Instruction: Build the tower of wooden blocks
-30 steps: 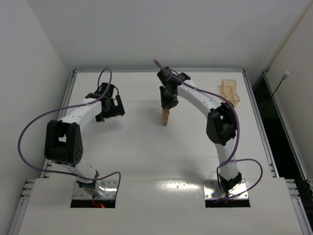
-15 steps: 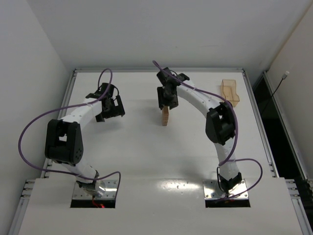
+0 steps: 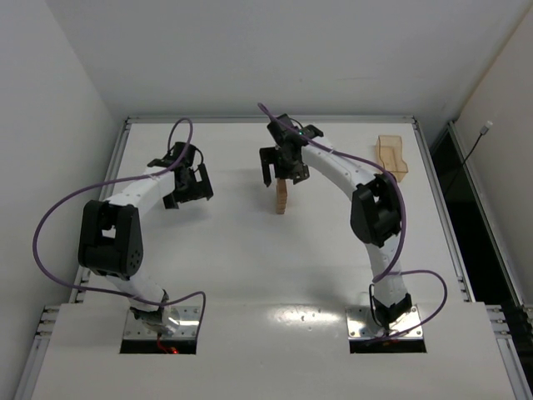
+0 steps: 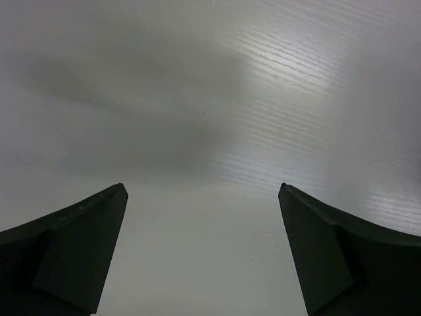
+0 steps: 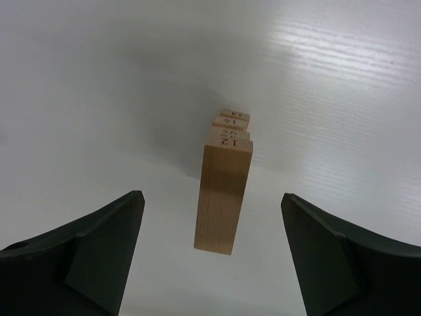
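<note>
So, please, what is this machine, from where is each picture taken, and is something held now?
These are two white robot arms bolted to a white table. One picture looks down from above; the other two come from cameras on the wrists. The left end effector is open above the table. The right end effector is open too, its fingers either side of the narrow tower of light-tan wooden blocks, not touching it. A translucent tan tray sits far right. Nothing is held.

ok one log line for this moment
right end effector: open, over block tower, not touching | left end effector: open, empty | tower: standing
</note>
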Controlling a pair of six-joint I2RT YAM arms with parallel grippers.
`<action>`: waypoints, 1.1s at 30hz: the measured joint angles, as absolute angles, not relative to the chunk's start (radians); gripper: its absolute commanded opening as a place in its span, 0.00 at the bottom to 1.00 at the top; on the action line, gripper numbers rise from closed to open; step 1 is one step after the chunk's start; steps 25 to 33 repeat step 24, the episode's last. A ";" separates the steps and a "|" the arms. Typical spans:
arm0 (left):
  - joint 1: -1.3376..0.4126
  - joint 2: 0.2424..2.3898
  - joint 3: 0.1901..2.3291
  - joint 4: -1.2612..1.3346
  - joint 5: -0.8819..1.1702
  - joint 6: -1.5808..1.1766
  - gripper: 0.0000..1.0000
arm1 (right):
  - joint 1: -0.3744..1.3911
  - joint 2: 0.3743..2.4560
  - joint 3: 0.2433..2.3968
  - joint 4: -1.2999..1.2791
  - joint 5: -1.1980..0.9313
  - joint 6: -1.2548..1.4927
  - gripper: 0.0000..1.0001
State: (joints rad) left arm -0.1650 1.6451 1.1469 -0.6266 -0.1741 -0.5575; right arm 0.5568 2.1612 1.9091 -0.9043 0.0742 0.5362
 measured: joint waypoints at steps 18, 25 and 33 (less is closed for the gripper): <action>-0.165 1.670 1.193 -0.624 -0.142 -0.418 1.00 | 0.364 1.472 1.199 -0.537 0.138 0.250 0.95; -0.165 1.781 1.229 -0.619 -0.160 -0.390 1.00 | 0.260 1.484 0.992 -0.528 0.097 0.205 0.95; -0.165 1.781 1.229 -0.619 -0.160 -0.390 1.00 | 0.260 1.484 0.992 -0.528 0.097 0.205 0.95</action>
